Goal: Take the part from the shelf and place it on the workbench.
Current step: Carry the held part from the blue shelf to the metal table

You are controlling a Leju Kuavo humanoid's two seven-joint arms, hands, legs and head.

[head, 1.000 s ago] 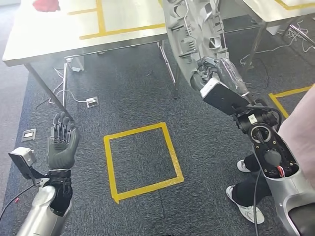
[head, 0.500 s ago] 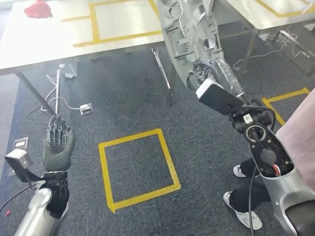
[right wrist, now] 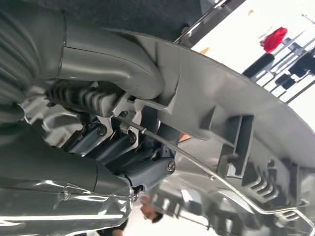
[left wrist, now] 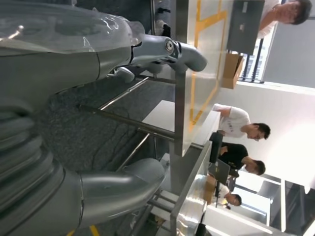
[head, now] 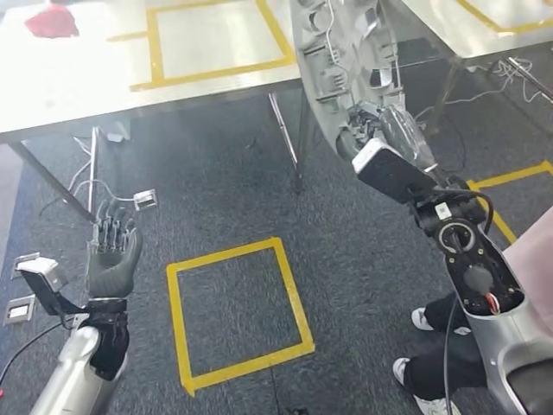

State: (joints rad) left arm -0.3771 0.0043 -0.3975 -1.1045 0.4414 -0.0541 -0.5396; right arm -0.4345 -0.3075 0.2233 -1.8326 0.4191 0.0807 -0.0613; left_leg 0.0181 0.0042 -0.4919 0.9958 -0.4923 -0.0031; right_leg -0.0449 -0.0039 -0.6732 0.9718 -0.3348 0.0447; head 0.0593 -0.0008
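My right hand point(head: 375, 125) grips the lower edge of a large grey moulded plastic part point(head: 339, 65), held upright above the floor beside the near end of the white workbench point(head: 78, 78). In the right wrist view the thumb and dark fingers point(right wrist: 122, 147) clamp the part's ribbed rim point(right wrist: 230, 123). My left hand point(head: 112, 255) is raised at the lower left over the carpet, palm toward me, fingers apart and holding nothing; the left wrist view shows its thumb and fingers point(left wrist: 122, 184) spread.
The workbench carries a yellow taped rectangle point(head: 208, 35) and a red item point(head: 51, 19) at its far left. A second table point(head: 482, 22) stands at the right. A yellow taped square point(head: 238, 311) marks the carpet. A person's shoes and leg point(head: 437, 354) are close by my right arm.
The camera has shifted, so the whole scene slid; the workbench and floor square sit differently in view. My right hand keeps its hold on the part and the left hand stays raised.
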